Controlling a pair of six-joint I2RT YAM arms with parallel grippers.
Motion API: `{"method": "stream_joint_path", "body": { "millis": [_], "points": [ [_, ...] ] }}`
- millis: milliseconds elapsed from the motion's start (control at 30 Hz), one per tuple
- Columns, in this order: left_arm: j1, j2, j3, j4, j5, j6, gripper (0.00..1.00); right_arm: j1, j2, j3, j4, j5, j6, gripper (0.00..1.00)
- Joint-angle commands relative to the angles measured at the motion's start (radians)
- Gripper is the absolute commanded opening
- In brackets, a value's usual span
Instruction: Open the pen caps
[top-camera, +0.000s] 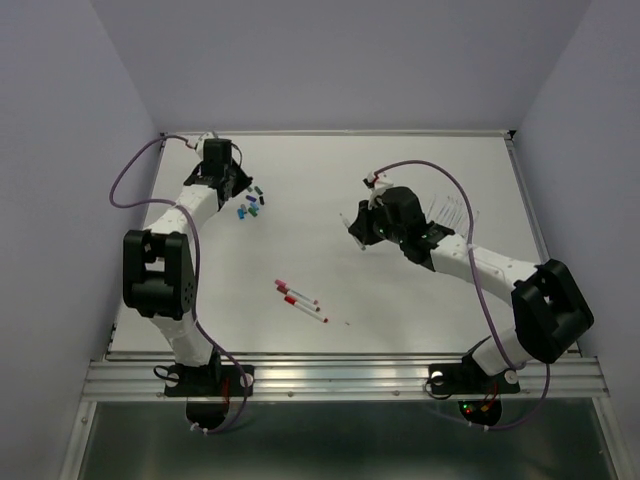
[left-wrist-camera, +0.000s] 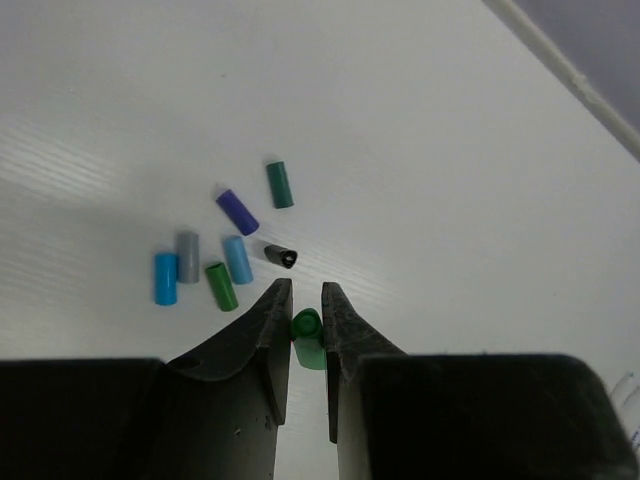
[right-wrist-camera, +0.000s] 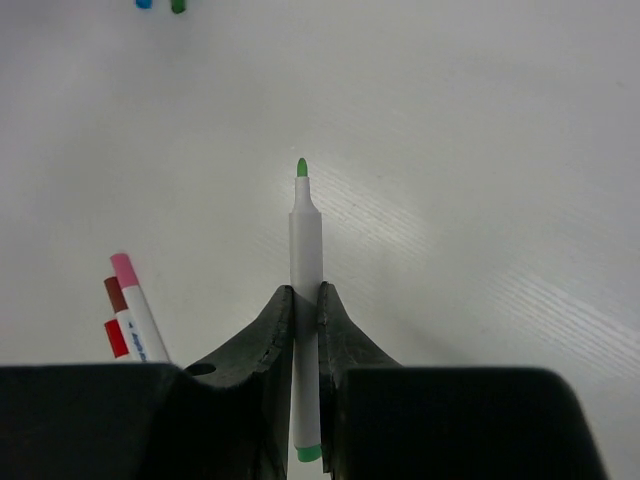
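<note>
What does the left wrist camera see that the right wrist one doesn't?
Left wrist only: the left pincer clamped on a green cap, seven loose caps clustered beyond it. Right wrist only: the right pincer gripping an uncapped green-tipped pen, three capped pens beside it. Both: the white table and a pincer shut on something; two coloured bits at the right view's top edge may be caps.

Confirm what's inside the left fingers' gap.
A small green cylindrical plastic cap, pinched between the left fingers. They cover its sides and near end; it is held clear of the white table.
</note>
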Motion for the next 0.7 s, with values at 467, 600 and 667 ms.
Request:
{"method": "stream_joint_path", "body": {
  "millis": [467, 600, 667],
  "points": [
    [-0.003, 0.172, 0.036, -0.114, -0.036, 0.032, 0.00, -0.110, -0.002, 0.037, -0.030, 0.145, 0.017, 0.01],
    [-0.002, 0.179, 0.036, -0.125, -0.050, 0.023, 0.09, -0.110, 0.005, 0.042, -0.030, 0.143, 0.017, 0.01],
    [-0.002, 0.176, 0.033, -0.133, -0.062, 0.023, 0.14, -0.110, 0.005, 0.042, -0.030, 0.145, 0.017, 0.01]
  ]
}}
